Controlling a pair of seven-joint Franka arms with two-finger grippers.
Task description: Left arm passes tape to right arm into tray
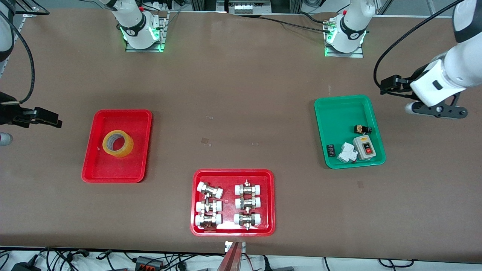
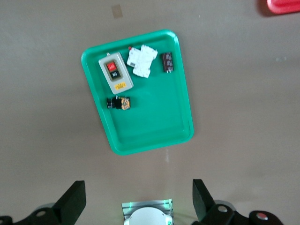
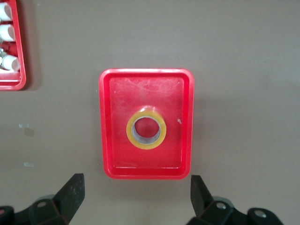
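2 claws gape wide and empty: left claw [image 2: 138,199] above the green tray [image 2: 180,117], right claw [image 3: 136,194] above the counter [image 1: 241,94]; tape [image 1: 118,143] lies in the red tray [image 1: 113,175].

Brown table [image 1: 241,94], red tray [image 1: 90,165], green tray [image 1: 335,113], fittings tray [image 1: 197,226]

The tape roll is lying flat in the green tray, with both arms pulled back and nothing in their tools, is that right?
Not quite: the tape lies flat in the red tray, as the front view shows; the green tray holds only small electrical parts. The rest stands: the left tool and right tool are open and empty, each arm pulled back.
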